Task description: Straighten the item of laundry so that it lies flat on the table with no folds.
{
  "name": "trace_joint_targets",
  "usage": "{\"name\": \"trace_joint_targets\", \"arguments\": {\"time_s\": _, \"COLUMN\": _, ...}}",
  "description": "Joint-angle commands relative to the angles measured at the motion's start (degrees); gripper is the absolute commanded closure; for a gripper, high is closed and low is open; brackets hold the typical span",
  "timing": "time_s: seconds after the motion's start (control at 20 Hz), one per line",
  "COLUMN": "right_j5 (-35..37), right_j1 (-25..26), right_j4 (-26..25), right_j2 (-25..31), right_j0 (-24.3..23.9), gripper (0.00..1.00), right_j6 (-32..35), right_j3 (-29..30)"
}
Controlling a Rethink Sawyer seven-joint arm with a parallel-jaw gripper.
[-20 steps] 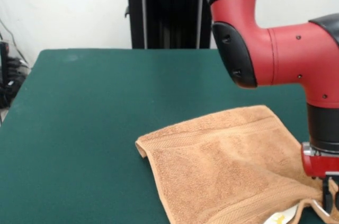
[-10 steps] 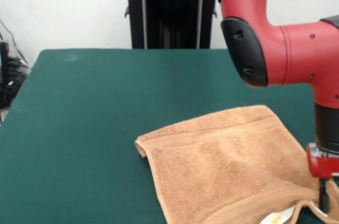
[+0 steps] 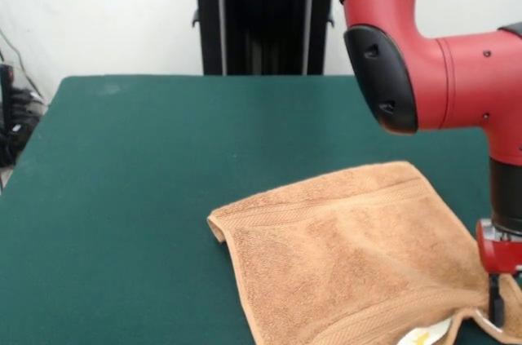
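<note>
The gripper, grip unclear, sits at the towel's near right folded corner, seemingly to unfold it.

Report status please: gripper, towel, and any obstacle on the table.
Gripper low at the towel's right corner; open or shut unclear. Towel not flat: corner folded, white tag showing. No obstacle visible on the green table.
</note>
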Motion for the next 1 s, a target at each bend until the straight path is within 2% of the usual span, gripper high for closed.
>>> {"name": "trace_joint_targets", "arguments": {"time_s": 0.05, "right_j5": 12.16, "right_j1": -3.81, "right_j4": -3.36, "right_j2": 6.28, "right_j0": -2.1, "gripper": 0.0, "right_j6": -3.17, "right_j3": 11.83}}
{"name": "trace_joint_targets", "arguments": {"time_s": 0.4, "right_j5": 14.17, "right_j1": -10.1, "right_j4": -3.02, "right_j2": 8.31, "right_j0": -3.61, "gripper": 0.0, "right_j6": -3.46, "right_j3": 15.75}}
{"name": "trace_joint_targets", "arguments": {"time_s": 0.55, "right_j5": 16.49, "right_j1": -12.05, "right_j4": -3.67, "right_j2": 6.68, "right_j0": -3.24, "gripper": 0.0, "right_j6": -3.21, "right_j3": 16.14}}
{"name": "trace_joint_targets", "arguments": {"time_s": 1.0, "right_j5": 14.84, "right_j1": -14.33, "right_j4": -6.08, "right_j2": 7.61, "right_j0": -5.97, "gripper": 0.0, "right_j6": -5.66, "right_j3": 20.19}}
